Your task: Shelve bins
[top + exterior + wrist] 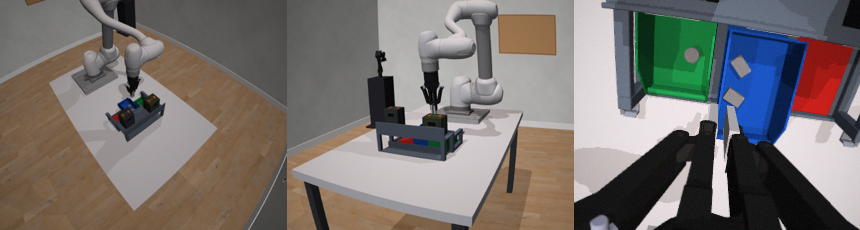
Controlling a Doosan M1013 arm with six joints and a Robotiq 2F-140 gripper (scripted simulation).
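Hovering, the end effector point(132, 94) point(433, 109) point(720, 116) clears the blue bin's point(125, 103) point(761, 85) edge.

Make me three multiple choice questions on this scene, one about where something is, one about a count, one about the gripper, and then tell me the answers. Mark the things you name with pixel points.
1. Where is the blue bin point(127, 103) point(763, 82)?
A. On the right of the red mark in the wrist view
B. Between the green bin point(139, 101) point(674, 55) and the red mark point(116, 117) point(822, 75) in the wrist view
C. On top of the shelf's upper board

2. How many loose parts show in the blue bin in the wrist view?
A. Two
B. Four
C. Five

3. How is the gripper point(132, 95) point(433, 111) point(720, 116)?
A. Spread wide open
B. Shut on the green bin
C. Nearly closed, holding no bin

1: B, the wrist view shows green, blue, red from left to right.
2: A, two grey blocks lie in it.
3: C, the fingers stand close together with no bin wall between them.
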